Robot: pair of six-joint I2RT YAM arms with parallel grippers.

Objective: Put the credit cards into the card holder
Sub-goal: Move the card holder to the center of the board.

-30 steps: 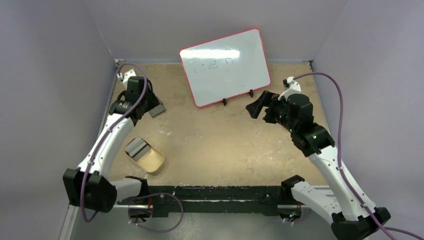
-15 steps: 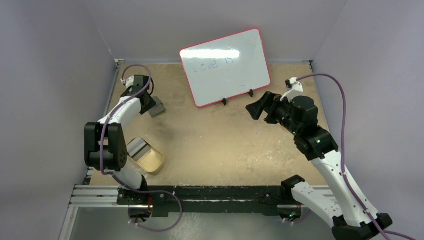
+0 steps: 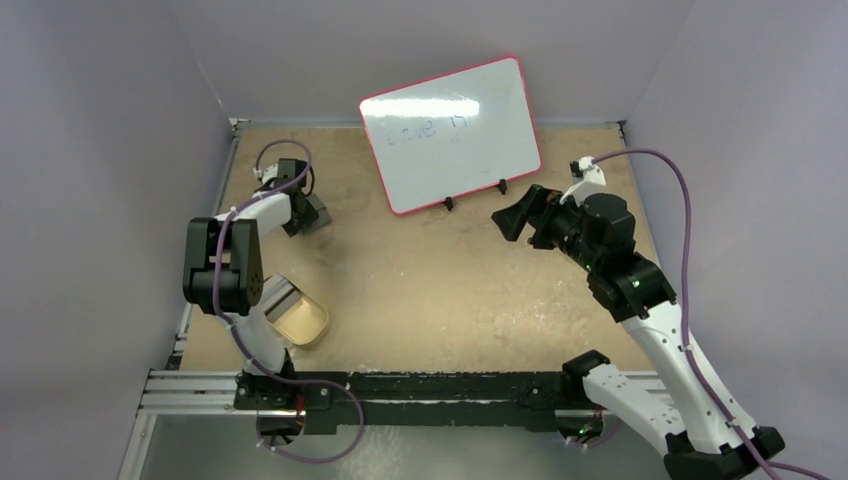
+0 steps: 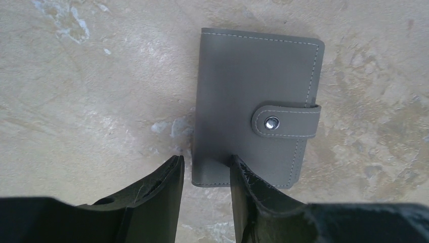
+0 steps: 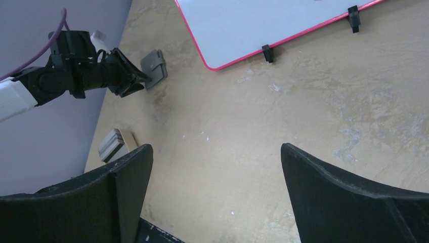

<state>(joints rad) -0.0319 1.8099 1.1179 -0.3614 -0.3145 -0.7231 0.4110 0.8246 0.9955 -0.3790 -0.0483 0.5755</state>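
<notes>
The card holder (image 4: 253, 101) is a grey wallet, closed by its snap tab, lying flat at the table's far left (image 3: 317, 214). My left gripper (image 4: 206, 161) is down at its near edge, partly open. One fingertip (image 4: 238, 167) overlaps the wallet's edge and the other stands just off its left side. The credit cards (image 3: 272, 296) sit as a stack in a gold tin (image 3: 305, 322), also seen in the right wrist view (image 5: 112, 142). My right gripper (image 3: 512, 214) hangs wide open over the table's right half, holding nothing.
A red-framed whiteboard (image 3: 450, 130) stands tilted on clips at the back middle. The left wall runs close beside the wallet and the left arm. Bare tan tabletop (image 3: 450, 290) spreads between the arms.
My left arm has folded up, its elbow rising over the tin, and its gripper has dropped low at the wallet with narrower jaws. The right arm has hardly moved.
</notes>
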